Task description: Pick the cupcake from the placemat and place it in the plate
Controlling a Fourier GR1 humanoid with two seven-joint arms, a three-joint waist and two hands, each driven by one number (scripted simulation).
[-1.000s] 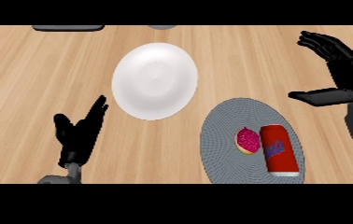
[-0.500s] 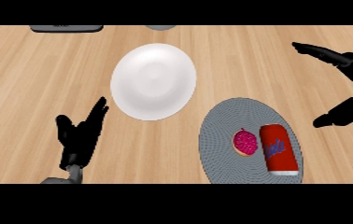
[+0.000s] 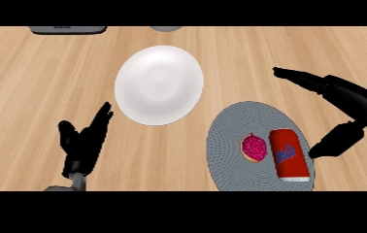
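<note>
A cupcake (image 3: 254, 147) with pink frosting sits on the round grey placemat (image 3: 233, 157) at the lower right. The white plate (image 3: 159, 84) lies on the wooden counter up and to the left of the mat, with nothing on it. My right hand (image 3: 338, 100) hovers open at the right edge, fingers stretched toward the left above the mat's upper right and thumb hanging beside the can. It touches nothing. Low on the left, my left hand (image 3: 83, 144) rests open with fingers up.
A red soda can (image 3: 289, 155) lies on its side on the placemat, right against the cupcake. A dark grey object (image 3: 68, 29) and a small grey one (image 3: 166, 28) sit at the counter's far edge.
My right hand has come down and leftward toward the placemat, spreading wide over its right side. The left hand, cupcake, can and plate have stayed put.
</note>
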